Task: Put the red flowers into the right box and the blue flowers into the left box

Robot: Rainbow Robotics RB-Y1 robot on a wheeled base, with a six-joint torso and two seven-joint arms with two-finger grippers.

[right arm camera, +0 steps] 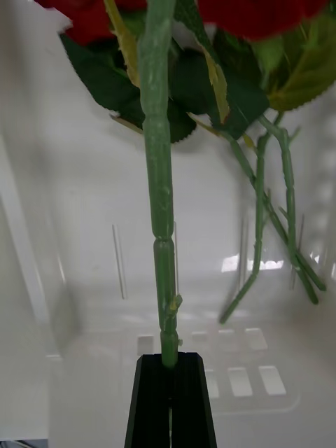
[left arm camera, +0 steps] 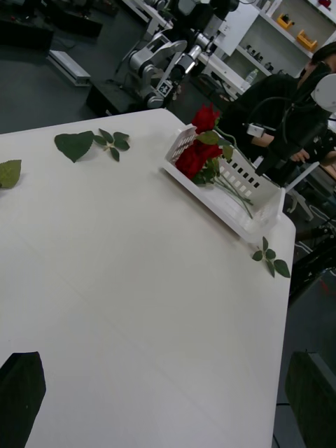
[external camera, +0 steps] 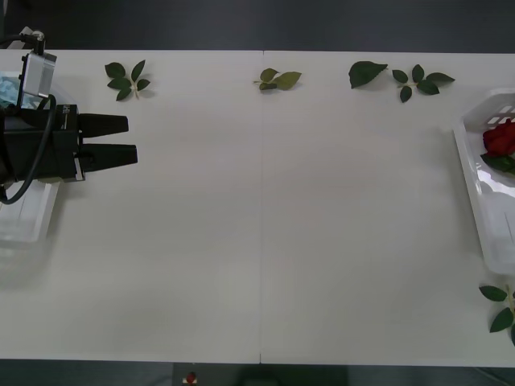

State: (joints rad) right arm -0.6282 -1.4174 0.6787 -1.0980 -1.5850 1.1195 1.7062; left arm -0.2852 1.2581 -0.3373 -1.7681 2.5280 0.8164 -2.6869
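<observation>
The red flowers [external camera: 500,141] lie in the right box [external camera: 483,213] at the frame's right edge; we see the right gripper [right arm camera: 170,358] pinching one stem, which may snag on release. The left gripper [external camera: 121,141], spread, hovers at far left.

deep-red roses [left arm camera: 198,150] with green stems, white basket [left arm camera: 241,192], black claw [right arm camera: 171,400]

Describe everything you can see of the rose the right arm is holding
The held rose is artificial: a plastic-looking green stem with knobbly joints, dark serrated leaves near the top and a deep-red bloom. The right end effector, black fingers shut, pinches the stem's lower end. It hangs over the right box, beside other roses whose stems lie inside. Whether it touches them is unclear.
</observation>
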